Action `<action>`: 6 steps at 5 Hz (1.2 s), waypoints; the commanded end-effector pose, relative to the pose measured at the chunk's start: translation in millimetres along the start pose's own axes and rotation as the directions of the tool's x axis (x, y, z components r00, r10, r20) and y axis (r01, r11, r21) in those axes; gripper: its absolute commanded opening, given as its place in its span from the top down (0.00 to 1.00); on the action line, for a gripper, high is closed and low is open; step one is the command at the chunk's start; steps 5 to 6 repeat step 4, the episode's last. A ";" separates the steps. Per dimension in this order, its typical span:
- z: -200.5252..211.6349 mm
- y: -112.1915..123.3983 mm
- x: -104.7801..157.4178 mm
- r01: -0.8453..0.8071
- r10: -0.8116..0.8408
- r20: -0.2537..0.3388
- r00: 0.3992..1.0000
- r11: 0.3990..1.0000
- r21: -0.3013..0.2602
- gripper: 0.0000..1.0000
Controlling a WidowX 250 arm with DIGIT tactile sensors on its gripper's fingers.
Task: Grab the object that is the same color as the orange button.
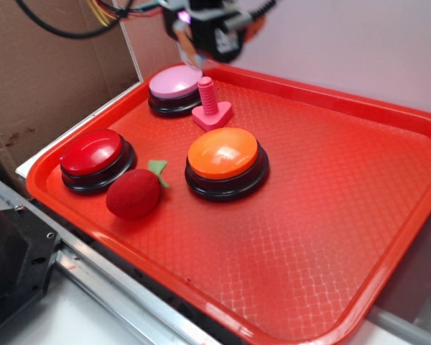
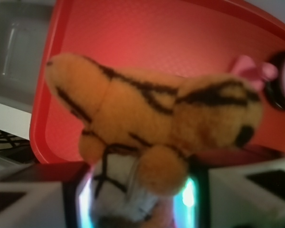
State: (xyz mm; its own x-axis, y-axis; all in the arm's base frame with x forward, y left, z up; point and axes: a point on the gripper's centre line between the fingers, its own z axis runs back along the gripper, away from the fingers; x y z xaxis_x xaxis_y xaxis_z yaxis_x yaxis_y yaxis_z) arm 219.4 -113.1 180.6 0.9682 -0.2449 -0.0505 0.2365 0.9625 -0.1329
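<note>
The plush tiger (image 2: 152,118) fills the wrist view, orange with black stripes, its long axis running nearly level across the frame from upper left to right and dipping slightly at the right end; a rounded orange paw hangs below its middle, and white fur with black lines shows beneath, between the two lit pads of the gripper (image 2: 137,199). The jaws stand narrowly apart with the toy pinched between them — closed on its underside as far as the blur lets one tell; which end is the head cannot be told. The tiger hangs clear above the red tray (image 2: 147,33), not touching it.

In the exterior view the gripper (image 1: 205,32) is up at the top edge, above the far left part of the tray (image 1: 330,215); the tiger itself cannot be made out there. Just below sits the pink button (image 1: 175,82), with a pink screw-shaped toy (image 1: 210,106) upright beside it; the orange button (image 1: 223,154) lies nearer the tray's middle; the red button (image 1: 93,152) is at the left edge, and the red plush ball (image 1: 133,193) with its green leaf rests between the red and orange buttons, towards the near rim.
</note>
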 end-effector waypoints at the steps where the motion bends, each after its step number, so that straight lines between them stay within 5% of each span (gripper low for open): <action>1: 66.1 -5.2 -27.0 -0.081 0.074 0.153 0.986 0.996 0.036 1.00; 6: 59.6 1.5 -27.6 -0.074 0.068 0.097 0.993 0.995 0.062 1.00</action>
